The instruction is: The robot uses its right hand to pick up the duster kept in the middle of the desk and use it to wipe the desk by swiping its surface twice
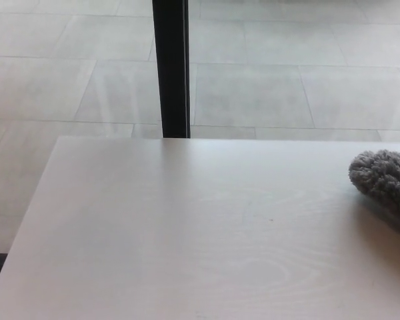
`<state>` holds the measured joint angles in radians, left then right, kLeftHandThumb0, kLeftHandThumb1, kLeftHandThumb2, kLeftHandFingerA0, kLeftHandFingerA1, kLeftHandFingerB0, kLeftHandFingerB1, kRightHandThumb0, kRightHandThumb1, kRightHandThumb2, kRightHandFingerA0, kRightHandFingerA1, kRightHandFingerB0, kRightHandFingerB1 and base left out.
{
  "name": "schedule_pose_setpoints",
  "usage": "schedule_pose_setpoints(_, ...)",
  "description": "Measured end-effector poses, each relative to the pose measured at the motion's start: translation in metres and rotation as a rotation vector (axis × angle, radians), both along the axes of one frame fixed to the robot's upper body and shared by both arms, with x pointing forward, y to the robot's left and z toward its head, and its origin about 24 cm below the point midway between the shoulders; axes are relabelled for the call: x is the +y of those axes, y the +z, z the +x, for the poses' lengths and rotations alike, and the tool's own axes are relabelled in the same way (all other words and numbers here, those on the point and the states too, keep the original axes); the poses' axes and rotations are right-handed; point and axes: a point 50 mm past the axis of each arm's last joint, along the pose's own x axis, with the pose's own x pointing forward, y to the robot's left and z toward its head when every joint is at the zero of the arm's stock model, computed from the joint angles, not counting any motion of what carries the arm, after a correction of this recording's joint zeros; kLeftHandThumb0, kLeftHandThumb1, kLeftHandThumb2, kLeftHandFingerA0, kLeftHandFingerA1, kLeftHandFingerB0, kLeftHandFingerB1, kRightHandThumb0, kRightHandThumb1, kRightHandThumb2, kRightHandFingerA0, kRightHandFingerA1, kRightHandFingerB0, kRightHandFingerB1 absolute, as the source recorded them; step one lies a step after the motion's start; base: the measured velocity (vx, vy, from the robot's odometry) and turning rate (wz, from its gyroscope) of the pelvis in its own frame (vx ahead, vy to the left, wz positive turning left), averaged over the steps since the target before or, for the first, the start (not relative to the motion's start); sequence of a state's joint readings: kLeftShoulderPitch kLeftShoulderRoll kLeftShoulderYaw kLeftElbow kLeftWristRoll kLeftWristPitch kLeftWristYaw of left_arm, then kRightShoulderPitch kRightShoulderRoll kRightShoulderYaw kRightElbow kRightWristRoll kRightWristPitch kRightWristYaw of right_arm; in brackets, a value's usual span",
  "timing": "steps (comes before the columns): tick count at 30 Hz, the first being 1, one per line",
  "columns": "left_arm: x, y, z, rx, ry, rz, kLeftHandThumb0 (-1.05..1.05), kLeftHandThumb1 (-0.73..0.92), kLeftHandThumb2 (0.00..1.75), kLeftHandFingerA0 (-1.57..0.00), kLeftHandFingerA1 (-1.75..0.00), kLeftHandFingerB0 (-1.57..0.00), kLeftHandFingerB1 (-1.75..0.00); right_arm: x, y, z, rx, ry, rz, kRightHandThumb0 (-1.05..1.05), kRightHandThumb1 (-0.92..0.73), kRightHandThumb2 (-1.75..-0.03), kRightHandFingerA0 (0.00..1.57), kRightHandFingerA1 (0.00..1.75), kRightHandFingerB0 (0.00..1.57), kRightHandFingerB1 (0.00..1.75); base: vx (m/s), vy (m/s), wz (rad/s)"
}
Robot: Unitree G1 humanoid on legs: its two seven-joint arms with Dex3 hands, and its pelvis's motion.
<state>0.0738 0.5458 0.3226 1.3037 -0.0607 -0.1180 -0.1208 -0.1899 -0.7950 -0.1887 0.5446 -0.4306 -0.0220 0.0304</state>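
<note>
While neither robot hand shows, so their state cannot be told, the pale wooden desk (pixel 187 240) fills the near view; a grey fluffy duster (pixel 385 179) lies at its right edge, partly cut off; beyond stand a black post (pixel 171 67) and tiled floor (pixel 287 73).

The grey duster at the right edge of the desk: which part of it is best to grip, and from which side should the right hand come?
Only the fluffy rounded end of the duster shows; the rest runs out of the picture to the right, so any handle is hidden. It lies flat on the desk, so probably come from the right and above, gripping across its narrower width behind the fluffy end. Neither hand is in view.
</note>
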Motion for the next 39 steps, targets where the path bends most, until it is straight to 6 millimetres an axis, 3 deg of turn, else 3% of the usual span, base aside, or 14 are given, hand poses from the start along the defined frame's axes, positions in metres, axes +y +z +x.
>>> schedule_pose_setpoints(3,0.000,0.000,0.000,-0.001,0.000,0.000,-0.50,0.69,0.61,-0.73,-0.62,-0.63,-0.52,-0.013,-0.003,-0.018,-0.037,-0.061,0.051,-1.00,-0.92,-0.69,1.29,1.46,0.00,0.56,0.00,0.000,0.00)
schedule_pose_setpoints(4,0.000,0.000,0.000,-0.001,0.000,-0.001,-0.49,0.70,0.61,-0.71,-0.61,-0.60,-0.50,-0.017,-0.005,-0.025,-0.052,-0.085,0.073,-0.93,-0.68,-1.09,0.97,1.22,0.03,0.44,0.00,0.000,0.00)
schedule_pose_setpoints(6,0.000,0.000,0.001,-0.002,0.000,-0.001,-0.50,0.70,0.61,-0.73,-0.62,-0.61,-0.50,-0.024,-0.009,-0.036,-0.078,-0.127,0.113,-0.93,-0.91,-0.67,0.17,1.07,0.00,0.43,0.00,0.000,0.00)
schedule_pose_setpoints(7,0.000,0.000,0.001,-0.003,0.000,-0.001,-0.50,0.71,0.61,-0.74,-0.63,-0.62,-0.50,-0.027,-0.012,-0.041,-0.087,-0.146,0.130,-0.91,-0.74,-1.10,0.35,0.90,0.00,0.32,0.00,0.000,0.00)
schedule_pose_setpoints(8,0.000,0.000,0.001,-0.003,0.000,-0.001,-0.50,0.70,0.61,-0.74,-0.65,-0.60,-0.50,-0.031,-0.018,-0.051,-0.102,-0.183,0.162,-0.90,-0.91,-0.66,0.17,1.13,0.00,0.33,0.00,0.000,0.00)
schedule_pose_setpoints(13,0.000,0.000,0.001,-0.002,0.002,-0.001,-0.49,0.70,0.61,-0.69,-0.64,-0.60,-0.52,-0.050,-0.063,-0.102,-0.119,-0.398,0.320,-0.87,-0.87,-0.67,0.39,1.21,0.00,0.25,0.00,0.000,0.00)
schedule_pose_setpoints(16,0.000,0.000,0.000,0.000,0.002,-0.001,-0.50,0.71,0.61,-0.73,-0.66,-0.64,-0.52,-0.054,-0.086,-0.127,-0.129,-0.516,0.411,-0.88,-0.67,-0.83,1.14,1.52,0.00,0.28,0.00,0.000,0.00)
schedule_pose_setpoints(18,0.000,0.000,0.000,-0.001,0.002,-0.001,-0.50,0.70,0.61,-0.72,-0.67,-0.64,-0.52,-0.054,-0.097,-0.138,-0.144,-0.571,0.462,-0.82,-0.81,-0.68,0.75,1.58,0.00,0.38,0.00,0.000,0.00)
schedule_pose_setpoints(24,0.000,0.000,0.000,-0.002,0.004,-0.001,-0.49,0.70,0.61,-0.73,-0.65,-0.63,-0.53,-0.049,-0.132,-0.172,-0.226,-0.767,0.654,-0.87,-0.61,-1.02,0.75,1.26,0.00,0.64,0.00,0.000,0.00)
schedule_pose_setpoints(25,0.000,0.000,0.000,-0.002,0.004,-0.001,-0.51,0.70,0.61,-0.73,-0.65,-0.63,-0.51,-0.047,-0.135,-0.175,-0.237,-0.787,0.675,-0.77,-0.79,-0.64,0.45,1.22,0.00,0.74,0.00,0.000,0.00)
schedule_pose_setpoints(33,0.000,0.000,0.000,-0.002,0.007,0.001,-0.49,0.70,0.61,-0.71,-0.69,-0.63,-0.52,-0.034,-0.165,-0.198,-0.358,-0.967,0.867,-0.80,-0.68,-1.10,0.75,0.87,0.02,0.45,0.00,0.000,0.00)
schedule_pose_setpoints(36,0.000,0.000,-0.001,-0.002,0.008,0.003,-0.50,0.70,0.61,-0.70,-0.66,-0.64,-0.51,-0.027,-0.176,-0.203,-0.388,-1.020,0.947,-0.78,-0.88,-0.65,0.80,0.79,0.00,0.50,0.00,0.000,0.00)
schedule_pose_setpoints(37,0.000,0.000,-0.001,-0.001,0.009,0.003,-0.49,0.69,0.61,-0.71,-0.67,-0.65,-0.52,-0.025,-0.178,-0.204,-0.393,-1.027,0.966,-0.80,-0.68,-1.10,0.82,0.83,0.03,0.43,0.00,0.000,0.00)
schedule_pose_setpoints(39,0.000,0.000,-0.001,-0.003,0.012,0.004,-0.49,0.69,0.61,-0.71,-0.66,-0.63,-0.53,-0.021,-0.183,-0.204,-0.401,-1.038,1.013,-0.86,-0.67,-1.10,0.81,0.83,0.02,0.41,0.00,0.000,0.00)
